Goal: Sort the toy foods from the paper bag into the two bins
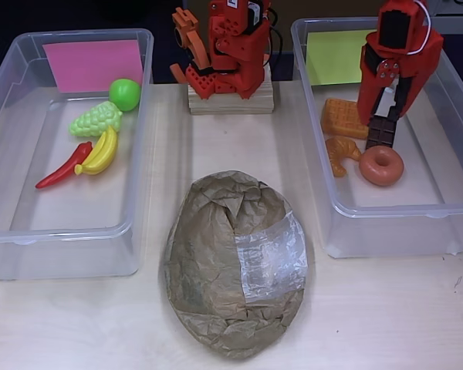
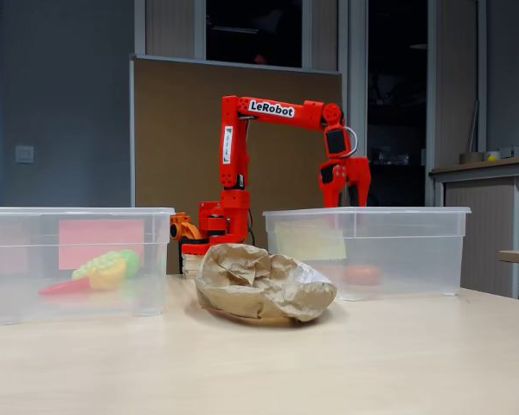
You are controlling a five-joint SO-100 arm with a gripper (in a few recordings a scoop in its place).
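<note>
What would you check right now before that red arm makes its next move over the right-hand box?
1. Chocolate square between the gripper fingers: ok by the overhead view, it sits at their tips.
2. Arm above the box with the yellow-green note: ok.
3. Free floor under the chocolate: cannot tell; the waffle, croissant and donut lie close around it.
4. Height above the box floor: well clear of it; in the fixed view the fingers stand at the rim.
5. Box with the pink note: ok, it holds apple, grapes, banana and chili.
6. Paper bag empty: cannot tell.
</note>
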